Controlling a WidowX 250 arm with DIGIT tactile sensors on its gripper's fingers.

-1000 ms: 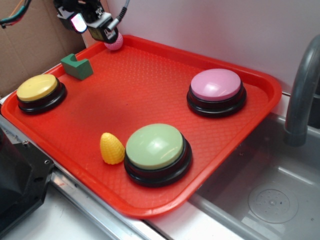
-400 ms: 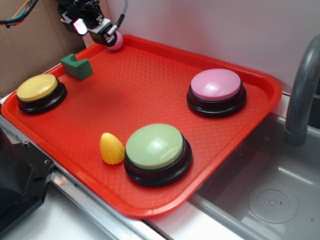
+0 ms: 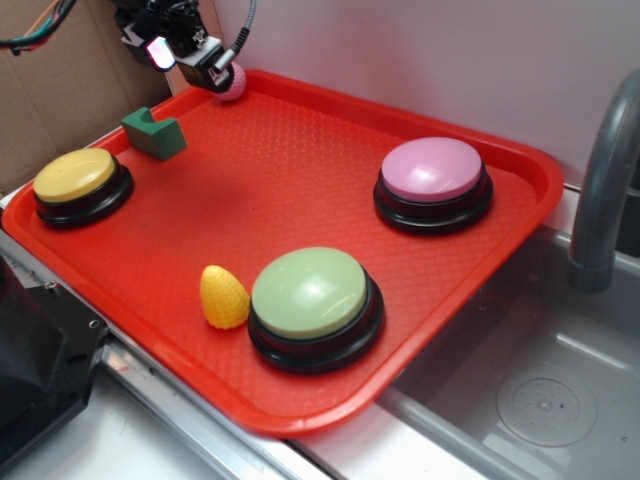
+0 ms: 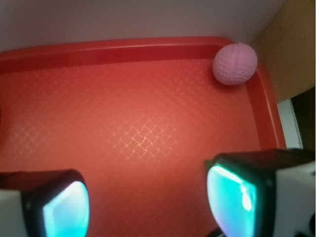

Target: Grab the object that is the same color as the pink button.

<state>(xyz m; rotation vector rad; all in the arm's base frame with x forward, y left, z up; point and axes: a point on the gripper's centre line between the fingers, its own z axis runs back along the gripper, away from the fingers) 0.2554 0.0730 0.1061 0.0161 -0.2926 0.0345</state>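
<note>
Place: red tray (image 3: pixel 300 150) sits on a counter beside a sink, with a white wall behind it.
Pink ball: the small pink ball (image 4: pixel 235 63) lies in the far left corner of the tray, right up against the raised rim. It has little dimples all over. Nothing holds it.
Match: the ball is the same color as the pink button (image 3: pixel 433 184), which sits far off at the right side of the tray.
Gripper: the gripper (image 3: pixel 192 62) hangs over that far left corner, just beside the ball. In the wrist view its two fingers are spread wide apart with bare tray between them. The ball is not between them; it lies ahead of the fingers and off toward the right one.
Step now: I think the arm is lining up on the ball. The grab is not done yet.
Next move: the fingers need to slide over so the ball sits in the middle, go down, then squeeze. The rim is very close, so one finger may bump it, and a round ball can roll away.
Other things: a green block (image 3: pixel 154 133) is near the ball, a yellow button (image 3: pixel 81 185) is at the left, and a yellow cone toy (image 3: pixel 223 296) and a green button (image 3: pixel 314 307) are at the near side.
</note>
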